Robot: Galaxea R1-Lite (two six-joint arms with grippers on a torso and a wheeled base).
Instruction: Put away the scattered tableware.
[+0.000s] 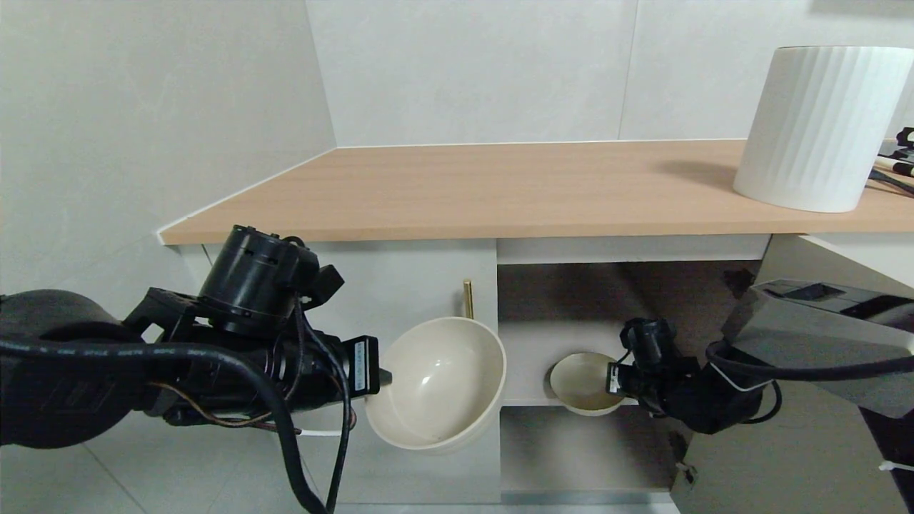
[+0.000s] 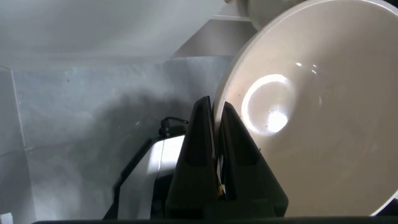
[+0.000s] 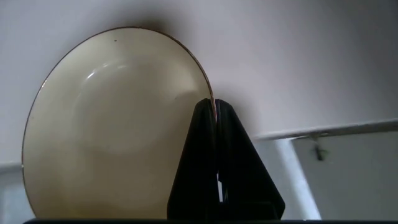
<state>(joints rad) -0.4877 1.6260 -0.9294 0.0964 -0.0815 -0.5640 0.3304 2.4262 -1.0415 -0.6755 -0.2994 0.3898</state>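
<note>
My left gripper point(image 1: 382, 377) is shut on the rim of a large cream bowl point(image 1: 437, 382), held tilted in the air in front of the closed cabinet door. In the left wrist view its fingers point(image 2: 216, 118) pinch that bowl's point(image 2: 311, 112) rim. My right gripper point(image 1: 613, 378) is shut on the rim of a smaller cream dish point(image 1: 584, 382), held at the open cabinet compartment just above its shelf point(image 1: 525, 401). The right wrist view shows that dish point(image 3: 112, 118) with a thin dark rim clamped between the fingers point(image 3: 214, 112).
A wooden countertop point(image 1: 500, 185) runs above the cabinet, with a tall white ribbed container point(image 1: 821, 125) at its right end. A brass handle point(image 1: 468, 298) is on the closed door. The open cabinet door point(image 1: 828, 335) swings out on the right. Walls close the left side.
</note>
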